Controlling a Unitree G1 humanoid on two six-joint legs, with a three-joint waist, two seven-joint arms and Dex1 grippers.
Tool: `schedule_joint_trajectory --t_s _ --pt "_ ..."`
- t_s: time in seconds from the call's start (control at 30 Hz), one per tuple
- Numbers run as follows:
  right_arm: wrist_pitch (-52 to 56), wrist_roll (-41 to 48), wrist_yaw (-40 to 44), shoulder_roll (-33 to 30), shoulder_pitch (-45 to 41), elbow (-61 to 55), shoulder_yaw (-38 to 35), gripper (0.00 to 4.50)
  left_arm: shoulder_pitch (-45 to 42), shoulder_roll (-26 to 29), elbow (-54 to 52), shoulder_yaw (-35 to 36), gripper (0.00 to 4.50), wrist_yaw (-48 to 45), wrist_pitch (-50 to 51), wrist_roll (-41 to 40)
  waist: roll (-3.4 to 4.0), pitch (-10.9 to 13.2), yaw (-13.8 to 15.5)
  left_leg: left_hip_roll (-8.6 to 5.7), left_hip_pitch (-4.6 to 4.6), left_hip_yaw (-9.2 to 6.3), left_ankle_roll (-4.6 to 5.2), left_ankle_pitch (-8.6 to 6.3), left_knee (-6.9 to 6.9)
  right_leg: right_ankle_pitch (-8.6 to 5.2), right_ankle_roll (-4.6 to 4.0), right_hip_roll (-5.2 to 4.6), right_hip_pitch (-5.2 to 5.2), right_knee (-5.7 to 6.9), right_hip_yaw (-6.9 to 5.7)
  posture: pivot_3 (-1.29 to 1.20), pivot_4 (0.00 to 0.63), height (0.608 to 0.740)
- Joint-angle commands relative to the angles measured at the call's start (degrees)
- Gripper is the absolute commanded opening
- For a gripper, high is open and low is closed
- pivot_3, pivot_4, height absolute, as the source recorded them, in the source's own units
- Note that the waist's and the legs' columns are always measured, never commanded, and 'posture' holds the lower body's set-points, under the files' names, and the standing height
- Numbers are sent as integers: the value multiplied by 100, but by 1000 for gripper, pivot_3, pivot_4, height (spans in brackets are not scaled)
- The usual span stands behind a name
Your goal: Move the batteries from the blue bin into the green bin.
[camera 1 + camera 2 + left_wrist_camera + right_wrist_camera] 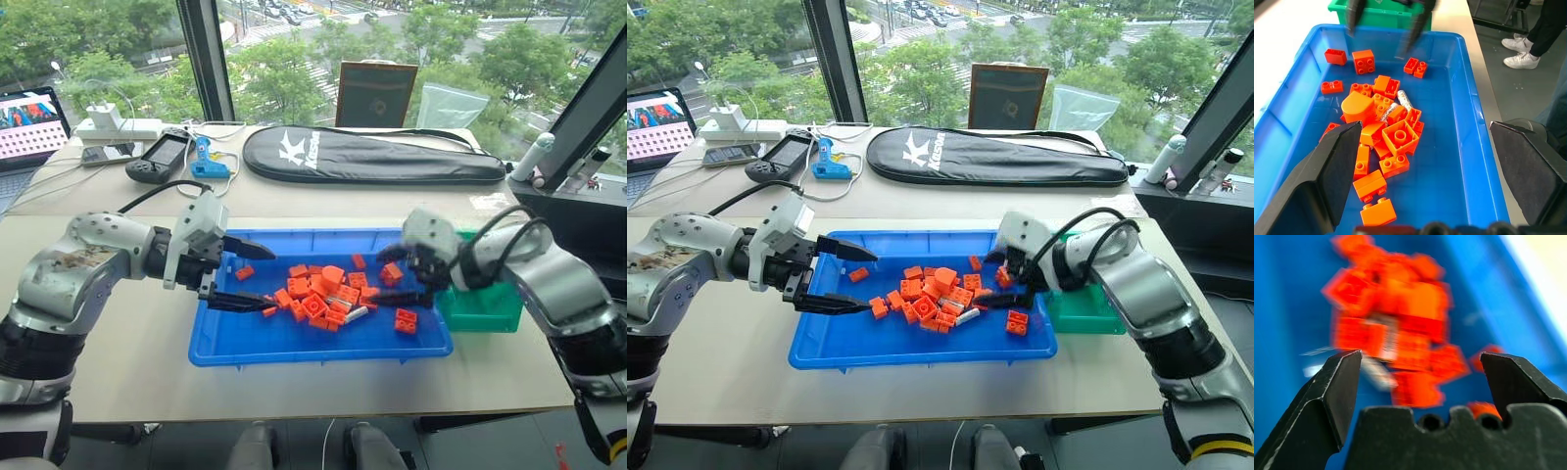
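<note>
Head views, blue bin: the blue bin (220, 348) lies in the middle of the worktop (118, 382), between the two arms, so either tool can reach in.
Head views, batteries: one grey-silver battery (357, 314) lies on the near right edge of the orange bricks (323, 291), half tucked among them; judged awkward to pick without nudging bricks.
Head views, green bin: the green bin (482, 308) stands just beside the blue bin's right wall, a short carry for the right arm.
Head views, left tool: the left tool (235, 274) hangs over the blue bin's left end, fingers spread wide, empty.
Head views, right tool: the right tool (404, 274) hovers over the right end of the blue bin, near the green bin, jaws apart, nothing between them.
Left wrist view, batteries: two batteries (1396, 105) show side by side in the brick pile, touching bricks; the green bin sits beyond the blue bin's far wall.
Left wrist view, left tool: wide apart, aimed at the pile.
Right wrist view, right tool: fingers wide, empty, pointed down at the blurred pile; a pale streak may be a battery, too smeared to tell.
</note>
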Motion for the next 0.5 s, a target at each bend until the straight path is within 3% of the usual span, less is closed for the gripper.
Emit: schedule_joint_trajectory --t_s 0.03,0.23,0.33,0.43,0.5 --pt "-170 -149 80 81 71 -7 313 4487 -131 -64 -39 37 4500 -3 -230 62 -1 -1 -1 0 1 0 0 0 1 0 0 0 0 0 0 0 150 734" --pt "-690 -674 82 367 -48 661 786 4487 -133 -135 -71 34 4500 67 -266 131 -1 0 -2 0 4 2 0 0 1 -1 -2 0 1 2 1 0 150 734" --pt "-887 -867 121 473 -42 962 917 3818 -93 -104 -115 50 4500 117 -242 157 -1 0 4 -1 3 2 0 0 1 -1 -2 0 2 0 1 0 150 734" --pt "-984 -967 207 541 -43 1040 962 2845 -62 -84 -142 67 4500 150 -224 168 -1 0 -1 -1 3 1 0 0 1 -1 -2 1 2 1 0 0 150 734" --pt "-977 -1016 273 556 -60 1069 1026 2845 -33 -77 -184 70 4500 174 -220 178 -1 0 -1 -1 3 1 0 0 1 -1 -2 1 1 2 0 0 150 734"
